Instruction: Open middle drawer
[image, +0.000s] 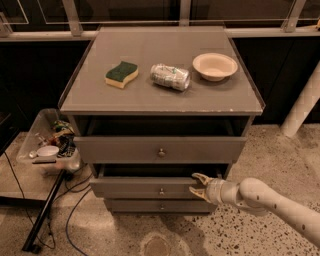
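On the grey bench (160, 45) lie, left to right, a green-and-yellow sponge (121, 74), a crushed can (170, 76) on its side and a cream bowl (215, 66), each apart from the next. Lower at left, a clear tub (29, 142) holds a white cup (48, 151) and clutter. Black cables (70, 220) trail over the speckled floor (272, 152), above which the claw (196, 184) sits low at the bench's right front. A white post (302, 107) leans at right.

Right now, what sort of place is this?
Likely a lab or test space, not a home: a grey cabinet on speckled floor, a bin of clutter, loose cables. The tool is at the right end of the middle drawer.
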